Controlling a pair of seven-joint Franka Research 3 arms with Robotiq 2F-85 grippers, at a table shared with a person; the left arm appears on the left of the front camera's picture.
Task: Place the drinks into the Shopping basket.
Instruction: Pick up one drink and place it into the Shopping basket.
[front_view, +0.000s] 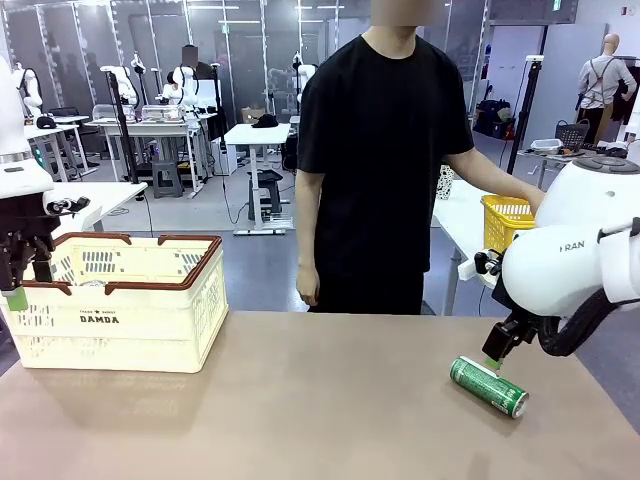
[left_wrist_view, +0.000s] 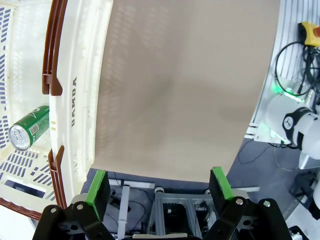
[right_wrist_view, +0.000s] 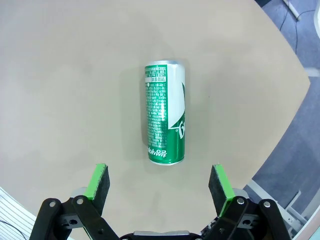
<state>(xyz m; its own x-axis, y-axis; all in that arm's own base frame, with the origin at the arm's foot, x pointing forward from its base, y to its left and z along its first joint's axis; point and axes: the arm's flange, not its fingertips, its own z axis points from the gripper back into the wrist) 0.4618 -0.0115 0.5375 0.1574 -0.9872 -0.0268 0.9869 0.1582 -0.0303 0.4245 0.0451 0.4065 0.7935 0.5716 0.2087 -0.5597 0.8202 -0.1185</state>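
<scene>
One drink, a green can (front_view: 488, 386), lies on its side on the brown table at the right. My right gripper (front_view: 495, 358) hovers just above and behind it. In the right wrist view the can (right_wrist_view: 165, 112) lies lengthwise ahead of the open right gripper (right_wrist_view: 159, 182), apart from both green pads. The cream Shopping basket (front_view: 130, 330) with a dark brown rim stands at the table's left. My left gripper (front_view: 18, 290) hangs at its left edge. In the left wrist view that gripper (left_wrist_view: 158, 186) is open and holds nothing, and a second green can (left_wrist_view: 30, 127) lies inside the basket (left_wrist_view: 82, 90).
A person in a black shirt (front_view: 385, 150) stands at the far side, one hand on a yellow mesh basket (front_view: 507, 220) on a side table beside a spotted tumbler (front_view: 445, 182). Bare tabletop (front_view: 330, 400) lies between the basket and the can.
</scene>
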